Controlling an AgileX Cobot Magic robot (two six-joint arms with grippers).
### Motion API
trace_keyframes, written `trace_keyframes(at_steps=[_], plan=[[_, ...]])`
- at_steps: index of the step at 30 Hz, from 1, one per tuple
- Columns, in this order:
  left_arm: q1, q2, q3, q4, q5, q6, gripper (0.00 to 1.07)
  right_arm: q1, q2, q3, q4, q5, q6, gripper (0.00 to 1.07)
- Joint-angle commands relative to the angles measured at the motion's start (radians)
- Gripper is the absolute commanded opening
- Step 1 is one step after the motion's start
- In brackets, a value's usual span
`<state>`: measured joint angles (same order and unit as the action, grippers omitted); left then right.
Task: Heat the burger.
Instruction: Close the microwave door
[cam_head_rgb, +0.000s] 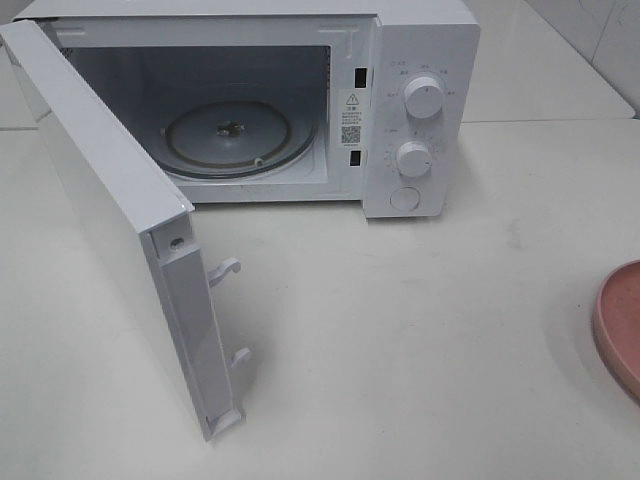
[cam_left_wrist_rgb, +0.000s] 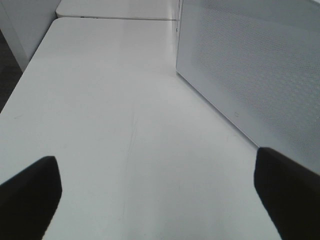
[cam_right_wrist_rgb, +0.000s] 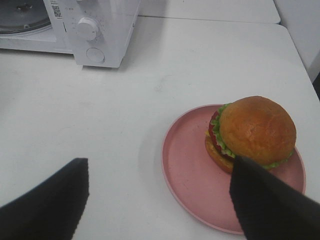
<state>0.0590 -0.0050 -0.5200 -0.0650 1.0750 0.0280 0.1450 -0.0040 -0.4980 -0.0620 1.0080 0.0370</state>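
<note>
Jaws apart; burger (cam_right_wrist_rgb: 255, 131) wrist-view only

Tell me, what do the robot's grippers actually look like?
Only the fingertips show. The left gripper has two black, matte, blunt-ended fingers. The right gripper has the same dark, wedge-like fingers, with a slightly textured surface. No cables, markings or arm bodies are visible in any view.
</note>
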Motion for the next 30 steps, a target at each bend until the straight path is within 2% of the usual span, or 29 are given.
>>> trace_keyframes(at_steps=[1,14,20,21,23,24,26,27,28,30], plan=[[0.001,-0.007,0.004,-0.006,-0.006,-0.001,0.98,-0.005,-0.027,0.001,-0.001,-0.010,-0.003,0.75],[0.001,-0.008,0.002,-0.008,-0.008,-0.001,0.98,-0.005,-0.027,0.001,-0.001,-0.010,-0.003,0.75],[0.001,0.043,-0.045,-0.006,-0.042,-0.004,0.94,-0.005,-0.027,0.001,-0.001,-0.010,-0.003,0.75],[0.001,0.088,-0.043,-0.006,-0.077,-0.003,0.89,-0.005,-0.027,0.001,-0.001,-0.010,-0.003,0.75],[0.001,0.115,-0.041,-0.006,-0.095,-0.003,0.87,-0.005,-0.027,0.001,-0.001,-0.010,-0.003,0.75],[0.001,0.167,-0.041,-0.005,-0.126,-0.001,0.80,-0.005,-0.027,0.001,-0.001,-0.010,-0.003,0.75],[0.001,0.190,-0.041,-0.006,-0.141,-0.001,0.76,-0.005,-0.027,0.001,-0.001,-0.010,-0.003,0.75],[-0.001,0.242,-0.041,-0.006,-0.169,-0.001,0.66,-0.005,-0.027,0.001,-0.001,-0.010,-0.003,0.75],[-0.001,0.242,-0.041,-0.006,-0.169,-0.001,0.66,-0.005,-0.027,0.001,-0.001,-0.010,-0.003,0.75],[-0.002,0.297,-0.041,-0.008,-0.216,-0.001,0.54,-0.005,-0.027,0.001,-0.001,-0.010,-0.003,0.75]])
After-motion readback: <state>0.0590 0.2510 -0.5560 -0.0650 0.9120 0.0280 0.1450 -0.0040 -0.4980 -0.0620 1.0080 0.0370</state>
